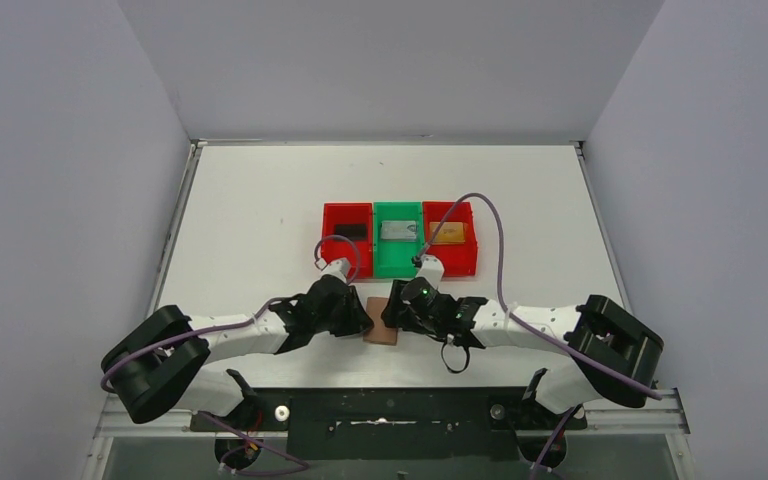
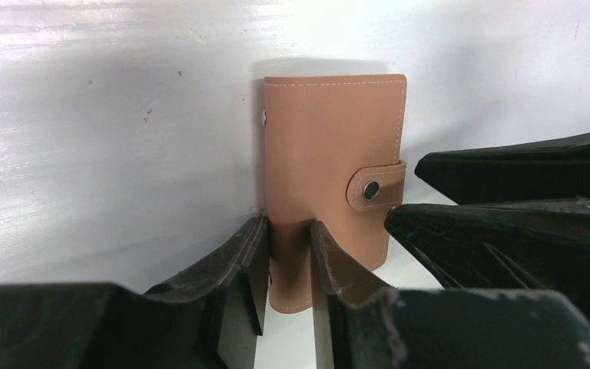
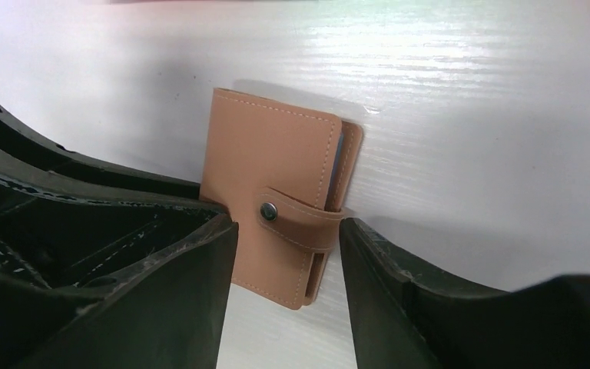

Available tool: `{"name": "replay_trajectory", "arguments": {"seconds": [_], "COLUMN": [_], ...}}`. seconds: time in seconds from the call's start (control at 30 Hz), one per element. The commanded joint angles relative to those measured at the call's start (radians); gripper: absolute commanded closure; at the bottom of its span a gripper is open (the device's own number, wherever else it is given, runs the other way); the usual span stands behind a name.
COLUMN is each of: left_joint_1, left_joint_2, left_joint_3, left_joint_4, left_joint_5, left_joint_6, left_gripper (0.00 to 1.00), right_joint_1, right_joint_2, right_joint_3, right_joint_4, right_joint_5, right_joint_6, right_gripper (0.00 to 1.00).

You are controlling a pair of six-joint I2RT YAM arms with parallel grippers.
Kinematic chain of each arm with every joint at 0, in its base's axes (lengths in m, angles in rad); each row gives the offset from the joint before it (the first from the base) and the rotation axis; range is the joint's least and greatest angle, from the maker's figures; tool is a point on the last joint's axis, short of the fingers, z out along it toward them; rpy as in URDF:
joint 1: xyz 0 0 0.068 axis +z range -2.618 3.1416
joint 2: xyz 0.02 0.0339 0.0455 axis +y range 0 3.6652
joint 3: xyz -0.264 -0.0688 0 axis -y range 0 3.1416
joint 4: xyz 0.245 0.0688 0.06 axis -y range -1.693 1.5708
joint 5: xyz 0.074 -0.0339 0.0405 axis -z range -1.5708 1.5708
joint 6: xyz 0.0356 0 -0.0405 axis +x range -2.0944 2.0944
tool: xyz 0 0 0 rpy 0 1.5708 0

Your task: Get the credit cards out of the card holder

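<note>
Tan leather card holder [image 1: 383, 322] lies snapped shut, close in: left gripper [image 2: 288, 227] narrow over its spine edge, right gripper [image 3: 286, 227] wide astride the strap tab [image 3: 299, 219], neither gripping. I'd pin left, peel the tab upward. Beyond, credit cards [image 1: 398, 231] sit in bins [image 1: 392, 264].

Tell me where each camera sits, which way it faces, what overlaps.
Top external: above and behind, looking down at the table; left arm, right arm, bases nearest.
Left wrist: on left arm, looking along the left gripper at the closed card holder.
Right wrist: on right arm, looking along the right gripper at the holder's strap side.
Shared: both wrist views show the card holder and the other arm's gripper.
</note>
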Motion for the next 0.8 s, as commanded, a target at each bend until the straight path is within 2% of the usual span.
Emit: {"name": "replay_trajectory", "arguments": {"seconds": [0.0,0.1,0.23,0.4,0.77], "left_joint_1": [-0.008,-0.013,-0.016,-0.016,-0.016], "left_joint_2": [-0.002,-0.013,-0.032,-0.044,-0.065], "left_joint_3": [-0.013,-0.025,-0.036,-0.039,-0.042], "left_joint_4": [0.015,0.026,0.036,0.026,0.019], "left_joint_5": [-0.018,-0.019,-0.019,-0.019,-0.018], "left_joint_6": [-0.002,-0.015,-0.020,-0.013,-0.006], "left_gripper": [0.82,0.86,0.87,0.91,0.95], "right_joint_1": [0.022,0.036,0.062,0.057,-0.005], "right_joint_2": [-0.011,0.008,0.012,-0.005,0.013], "right_joint_3": [0.098,0.145,0.155,0.132,0.118], "right_joint_4": [-0.119,-0.199,-0.174,-0.076,-0.003], "right_joint_5": [0.114,0.161,0.163,0.063,-0.106], "right_joint_6": [0.000,-0.008,-0.090,-0.273,-0.498], "right_gripper": [0.46,0.47,0.51,0.59,0.57]}}
